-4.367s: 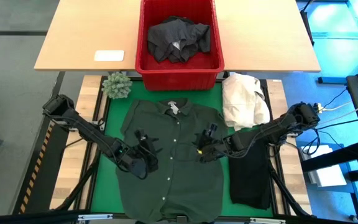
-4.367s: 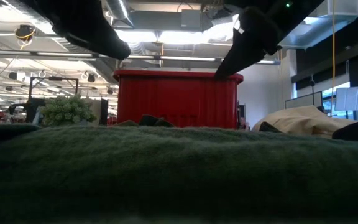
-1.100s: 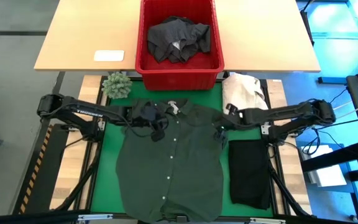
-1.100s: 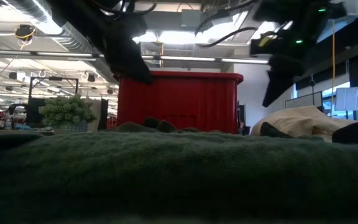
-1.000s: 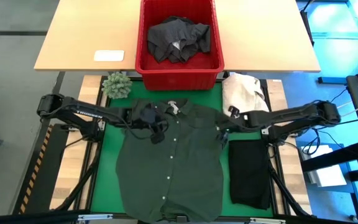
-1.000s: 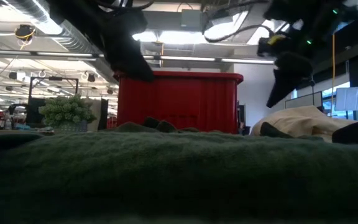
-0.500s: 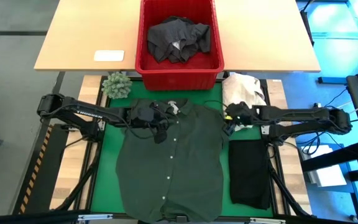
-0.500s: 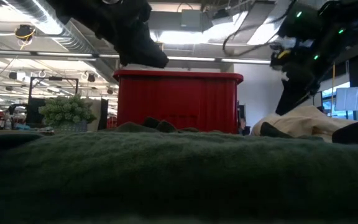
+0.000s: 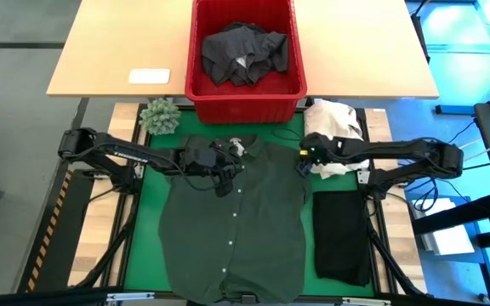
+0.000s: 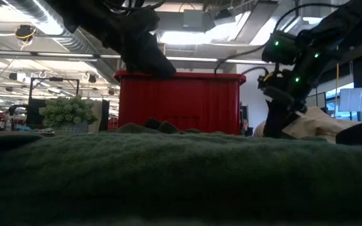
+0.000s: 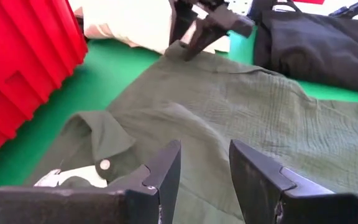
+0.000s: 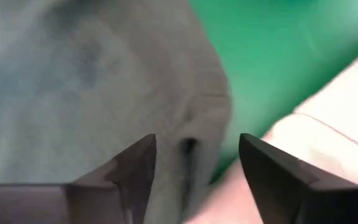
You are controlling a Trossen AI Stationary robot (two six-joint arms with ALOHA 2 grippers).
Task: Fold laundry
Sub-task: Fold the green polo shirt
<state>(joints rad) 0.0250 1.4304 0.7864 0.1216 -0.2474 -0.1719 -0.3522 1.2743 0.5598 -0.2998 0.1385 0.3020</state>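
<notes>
A dark green button shirt [image 9: 232,229] lies spread flat on the green mat, collar [image 9: 236,146] toward the far edge. My left gripper [image 9: 225,176] hovers open above the shirt just near of the collar [image 11: 98,140]; the low view shows it raised high [image 10: 144,53]. My right gripper [image 9: 301,161] is open and low at the shirt's right shoulder edge [image 12: 213,124], its fingers [image 12: 129,171] on either side of that edge. A folded black garment [image 9: 343,234] lies on the mat's right. A dark grey garment [image 9: 245,51] sits in the red basket [image 9: 196,81]. My right gripper comes slanting down from the table's right onto the shirt's right shoulder edge [image 11: 182,53], with open fingers [image 11: 194,34]. Whether the fingertips touch the cloth, I cannot tell. My left gripper touches nothing.
A cream-white cloth heap [image 9: 334,136] lies just right of my right gripper, beside the shirt's shoulder. A small green plant [image 9: 160,116] stands at the mat's far left corner. A white flat item [image 9: 150,76] lies on the wooden table beyond.
My right gripper has moved from the shirt's right side toward the far edge and come down to the right shoulder, staying open. My left gripper has shifted a little toward the table's right near the collar. The shirt has stayed flat.
</notes>
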